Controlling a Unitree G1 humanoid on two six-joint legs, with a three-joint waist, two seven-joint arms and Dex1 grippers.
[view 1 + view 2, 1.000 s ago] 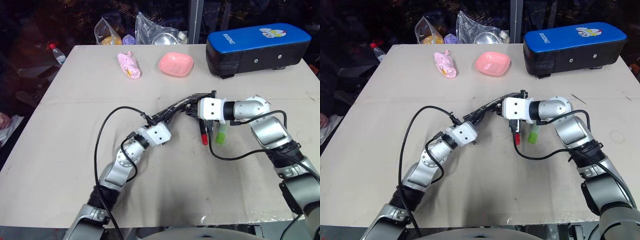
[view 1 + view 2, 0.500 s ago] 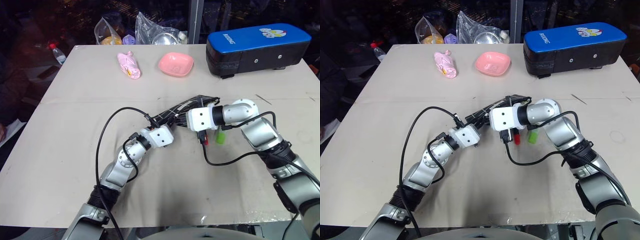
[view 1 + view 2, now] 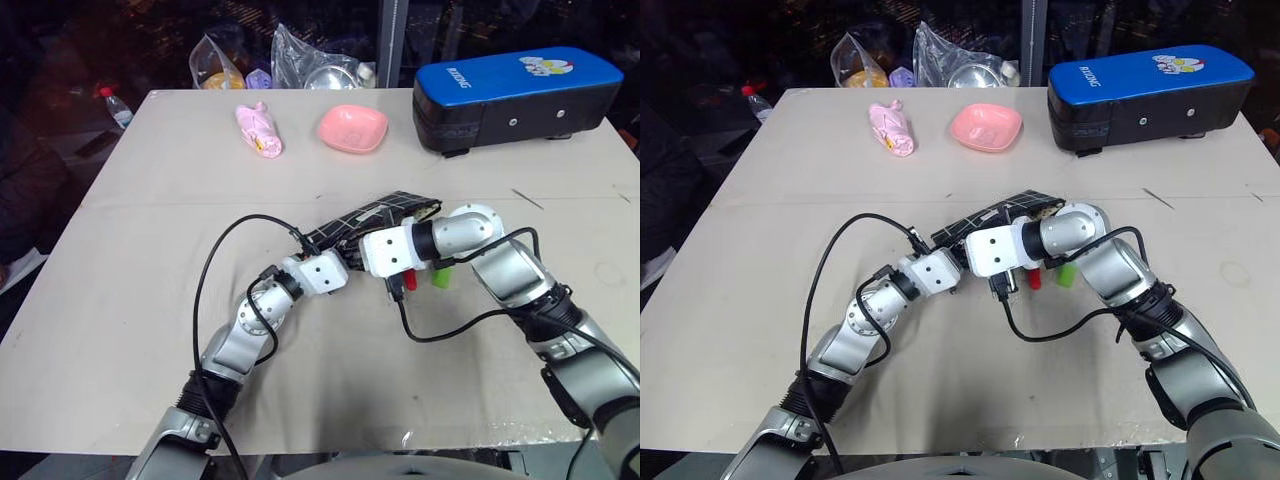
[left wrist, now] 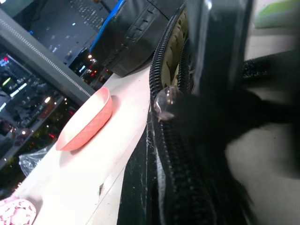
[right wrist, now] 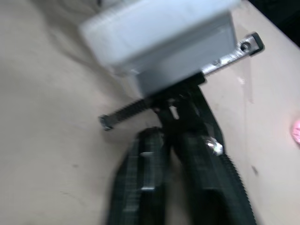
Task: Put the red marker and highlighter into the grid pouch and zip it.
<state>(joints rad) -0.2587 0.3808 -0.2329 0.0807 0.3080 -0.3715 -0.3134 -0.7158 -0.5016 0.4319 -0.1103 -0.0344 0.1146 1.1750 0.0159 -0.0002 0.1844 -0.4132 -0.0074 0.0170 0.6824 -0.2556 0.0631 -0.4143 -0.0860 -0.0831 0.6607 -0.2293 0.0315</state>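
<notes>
The grid pouch (image 3: 392, 212) lies flat at mid-table, tilted, its black zipper teeth (image 4: 164, 65) and beige lining (image 4: 176, 47) showing. My left gripper (image 3: 346, 256) is shut on the pouch's near-left end by the zipper. My right gripper (image 5: 169, 154) points along the pouch at the left gripper, its white wrist block (image 3: 992, 250) just over the pouch, and its two dark fingers (image 5: 140, 187) stand a little apart, holding nothing. The red marker (image 3: 408, 283) and the light-green highlighter (image 3: 440, 275) lie on the table beside the pouch, partly hidden under my right forearm.
A large blue-topped black case (image 3: 515, 95) stands at the back right. A pink bowl (image 3: 352, 128) and a pink wrapped item (image 3: 258, 130) lie at the back, with plastic bags (image 3: 300, 60) and a bottle (image 3: 113, 105) past the table's (image 3: 150, 300) far edge.
My right gripper has slid along the pouch toward the left gripper, uncovering the pouch's far right end, and its fingers have parted. The left gripper has kept still.
</notes>
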